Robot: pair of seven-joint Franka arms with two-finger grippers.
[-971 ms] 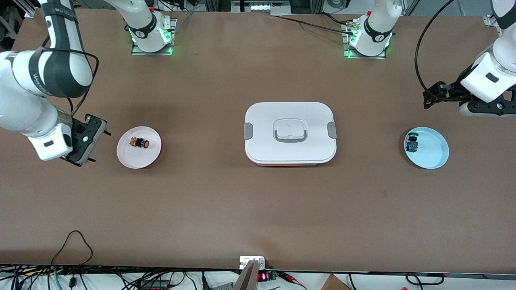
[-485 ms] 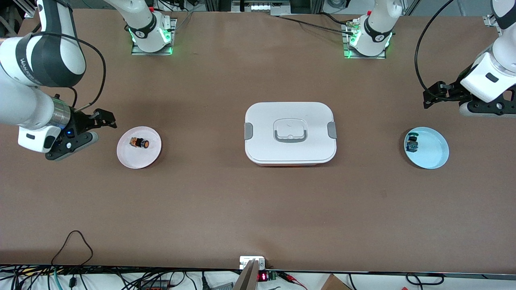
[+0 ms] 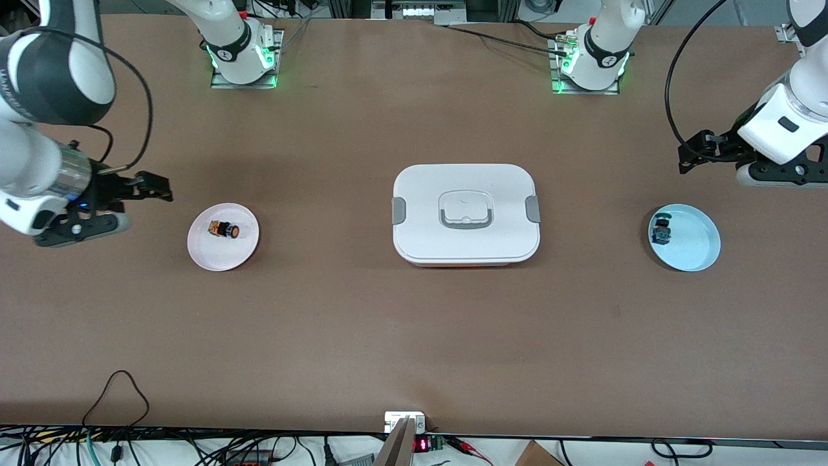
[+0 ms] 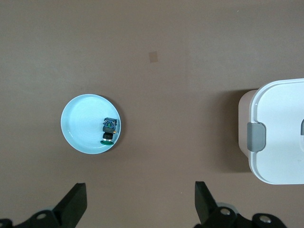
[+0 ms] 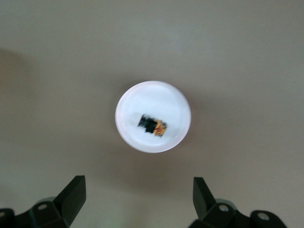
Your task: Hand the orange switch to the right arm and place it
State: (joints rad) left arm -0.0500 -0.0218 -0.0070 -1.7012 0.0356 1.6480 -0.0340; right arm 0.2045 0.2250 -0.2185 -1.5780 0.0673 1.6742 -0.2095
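On pink plate point(image 3: 223, 251): orange switch point(image 3: 224, 229), black body, orange cap. Right claw point(image 3: 152, 186) wide; left claw point(image 3: 695, 155) wide, waiting.

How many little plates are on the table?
2. A pink plate with the orange switch lies toward the right arm's end; a blue plate with another switch lies toward the left arm's end.

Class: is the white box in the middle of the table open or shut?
Shut: the white box has its lid seated flat, with both grey side latches against it.
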